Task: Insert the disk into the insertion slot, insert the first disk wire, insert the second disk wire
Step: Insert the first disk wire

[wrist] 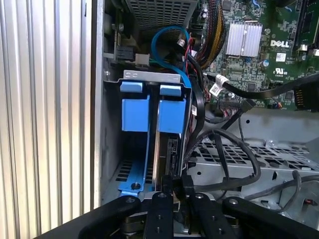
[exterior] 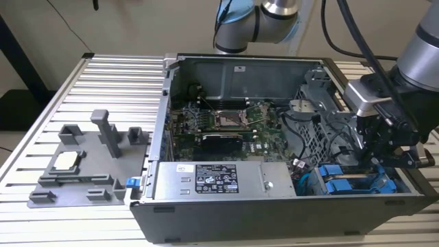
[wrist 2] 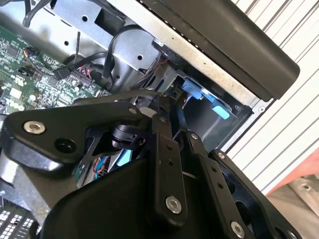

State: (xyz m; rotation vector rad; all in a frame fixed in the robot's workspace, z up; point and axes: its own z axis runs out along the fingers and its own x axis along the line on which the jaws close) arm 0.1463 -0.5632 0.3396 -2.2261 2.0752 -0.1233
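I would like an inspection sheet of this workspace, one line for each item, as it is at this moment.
Surface: slatted aluminium table carrying an open computer case.
Job's things: disk in its blue frame sits in the insertion slot, beside another blue carrier.
Clutter: grey fixture plate beside the case.
Grippers: gripper at the disk's exposed end.
Cables: blue cable loops past the cage; black cables run beside the disk.
Surroundings: arm joint behind the case.
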